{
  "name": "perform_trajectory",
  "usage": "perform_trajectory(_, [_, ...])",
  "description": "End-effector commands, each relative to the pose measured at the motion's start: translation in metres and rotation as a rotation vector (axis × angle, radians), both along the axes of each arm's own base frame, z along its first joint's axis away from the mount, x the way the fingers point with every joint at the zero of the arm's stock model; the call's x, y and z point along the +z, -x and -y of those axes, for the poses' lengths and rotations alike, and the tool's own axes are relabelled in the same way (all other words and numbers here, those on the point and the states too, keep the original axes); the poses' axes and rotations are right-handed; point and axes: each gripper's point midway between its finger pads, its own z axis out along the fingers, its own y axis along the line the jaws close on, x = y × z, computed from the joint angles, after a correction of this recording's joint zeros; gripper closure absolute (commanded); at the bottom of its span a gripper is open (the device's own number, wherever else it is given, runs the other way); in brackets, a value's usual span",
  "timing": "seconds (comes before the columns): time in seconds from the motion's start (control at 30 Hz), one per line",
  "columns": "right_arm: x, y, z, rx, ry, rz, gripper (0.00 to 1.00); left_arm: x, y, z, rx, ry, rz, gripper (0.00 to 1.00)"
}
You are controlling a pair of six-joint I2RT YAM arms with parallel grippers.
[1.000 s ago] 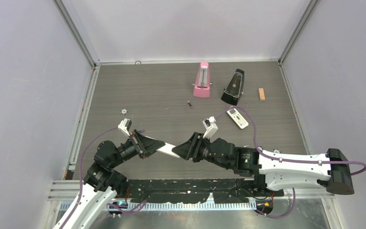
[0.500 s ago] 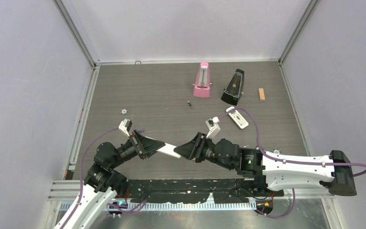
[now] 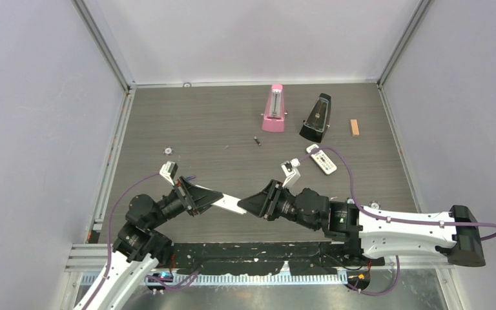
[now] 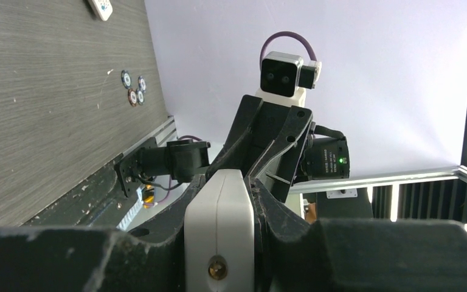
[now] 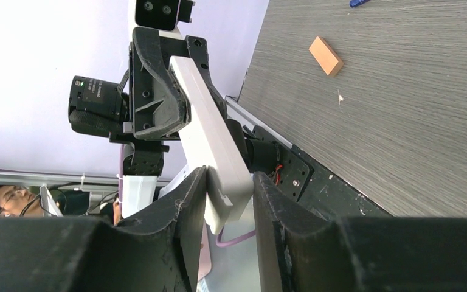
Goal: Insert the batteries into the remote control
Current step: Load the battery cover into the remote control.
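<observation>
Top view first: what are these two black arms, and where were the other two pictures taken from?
Two robot arms stand at the near edge of the table. The top picture looks down on them; the other two come from a camera on each wrist. The left tool and the right tool each grip one end of a slim white remote control, held in the air. On the table lie a pink metronome, a black metronome, an orange block, a broader remote and one small battery.

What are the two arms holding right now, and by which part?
The remote control, by its ends: left pincer on one end, right pincer on the other.
</observation>
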Motion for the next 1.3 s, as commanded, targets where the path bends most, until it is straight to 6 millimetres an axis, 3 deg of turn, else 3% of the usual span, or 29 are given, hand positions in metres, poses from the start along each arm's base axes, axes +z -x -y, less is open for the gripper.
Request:
perform_trajectory(0.0, [0.007,-0.001,0.012,-0.017,-0.013,0.024,0.93,0.028,-0.008,-0.010,0.086,-0.015,0.122,1.00])
perform_trajectory(0.27, [0.012,-0.001,0.004,-0.001,-0.007,0.044,0.92,0.033,-0.007,-0.009,0.078,-0.024,0.135,1.00])
perform_trajectory(0.53, [0.012,0.001,-0.012,0.028,-0.020,0.041,0.83,0.036,-0.001,-0.007,0.048,-0.009,0.142,1.00])
perform_trajectory(0.87, [0.013,0.001,-0.024,0.045,-0.034,0.052,0.64,0.042,0.010,-0.002,-0.023,0.046,0.126,1.00])
perform_trajectory(1.27, [0.009,0.001,-0.030,0.052,-0.019,0.039,0.54,0.054,0.018,-0.003,-0.048,0.082,0.153,1.00])
